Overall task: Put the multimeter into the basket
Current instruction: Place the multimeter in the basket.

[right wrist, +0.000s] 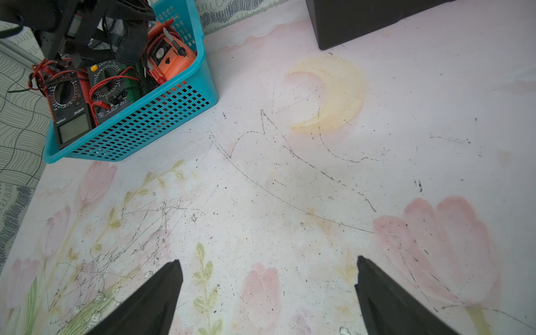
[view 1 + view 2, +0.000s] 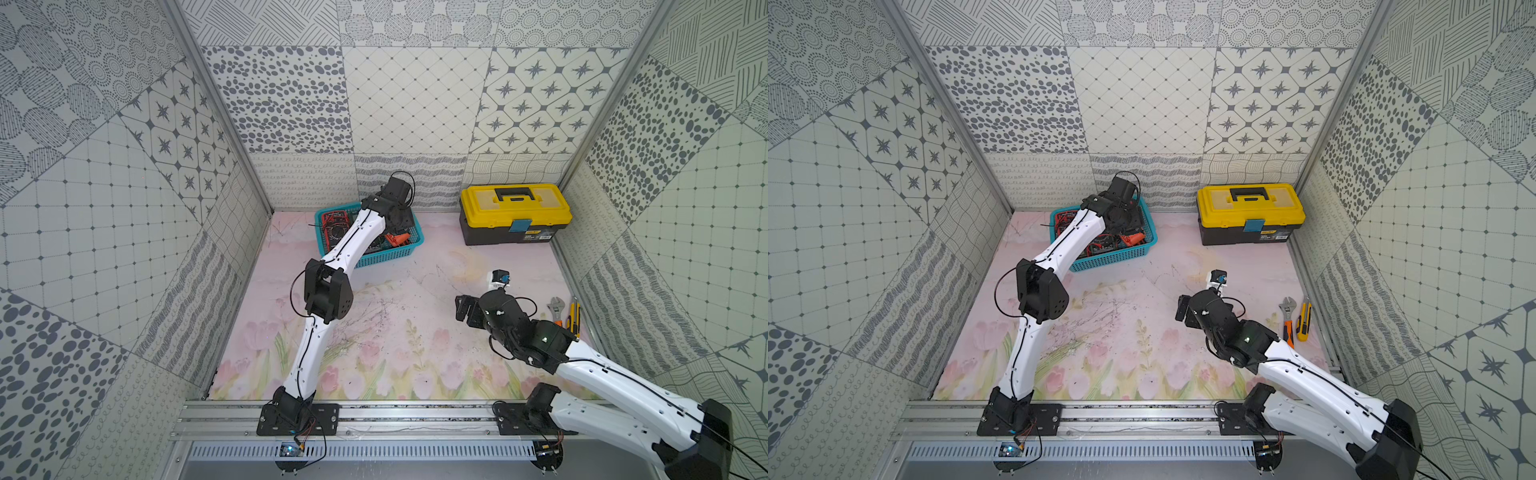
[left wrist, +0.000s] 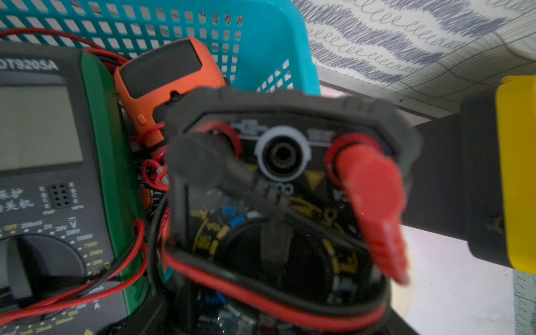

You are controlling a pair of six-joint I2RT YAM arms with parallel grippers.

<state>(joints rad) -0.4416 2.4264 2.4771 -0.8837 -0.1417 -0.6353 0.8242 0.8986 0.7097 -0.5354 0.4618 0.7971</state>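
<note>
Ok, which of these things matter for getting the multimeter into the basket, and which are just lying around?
In the job: black multimeter, turquoise basket.

Just lying about: yellow toolbox, wrench, utility knife; green multimeter, orange multimeter, red multimeter already in the basket.

Perhaps four multimeters (image 1: 69, 98), one basket (image 1: 139, 127), one toolbox (image 2: 515, 208), wrench (image 2: 1287, 320), utility knife (image 2: 1304, 318)
</note>
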